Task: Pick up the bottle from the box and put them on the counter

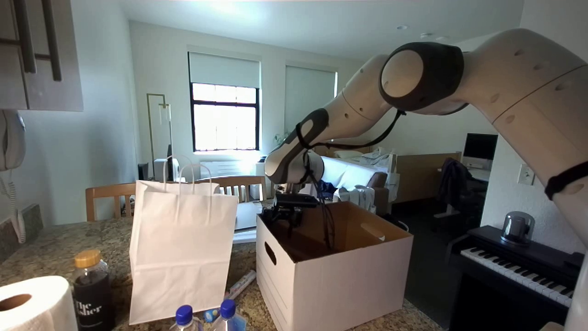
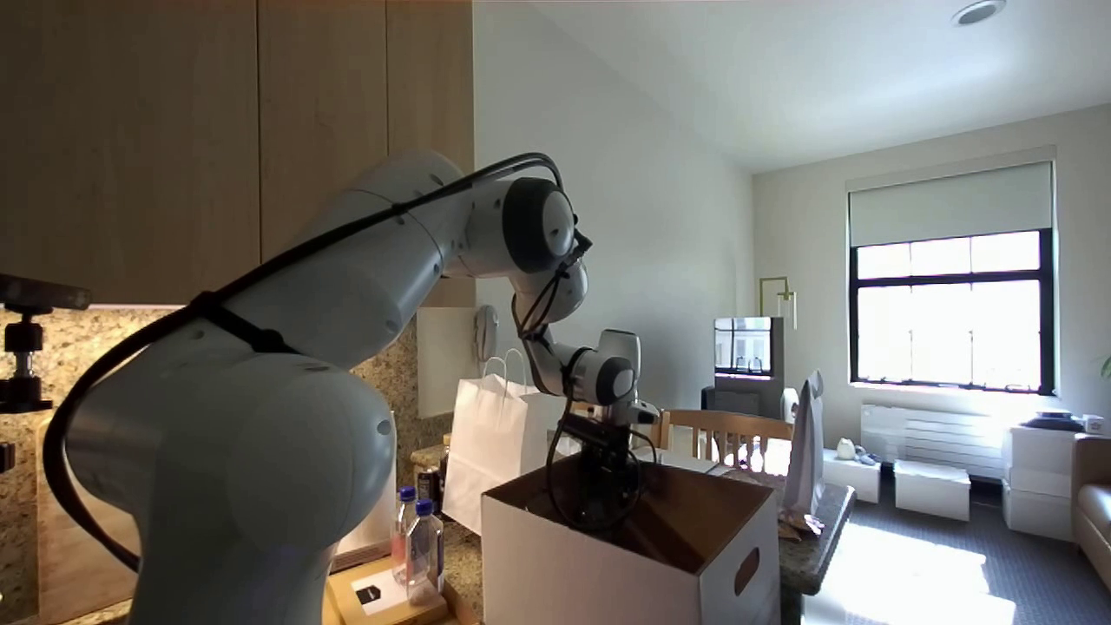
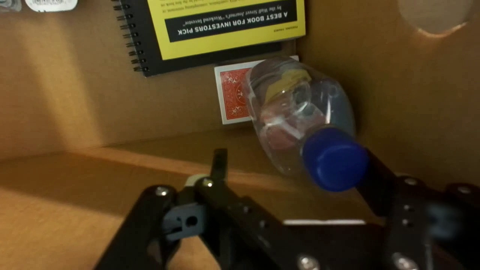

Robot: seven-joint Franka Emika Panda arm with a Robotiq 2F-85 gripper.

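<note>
Inside the box (image 1: 353, 285), a clear bottle (image 3: 273, 131) with a blue cap (image 3: 335, 159) shows in the wrist view, its cap pointing toward the camera. My gripper (image 3: 294, 154) reaches down into the carton with jaws wide apart. Its right finger (image 3: 382, 183) lies right beside the cap; whether they touch I cannot tell. A clear gap separates the left finger (image 3: 219, 163) from the bottle. Both exterior views hide this bottle behind the carton walls. Two more capped bottles (image 1: 228, 317) (image 2: 424, 551) stand outside the carton, by the counter (image 1: 87, 234).
A white paper bag (image 1: 183, 257) stands close beside the carton. Near it are a dark jar (image 1: 93, 294), a paper roll (image 1: 41, 303) and a tube (image 1: 241, 284). In the carton lie a yellow-and-black book (image 3: 232, 22) and a red card pack (image 3: 234, 93), partly under the bottle.
</note>
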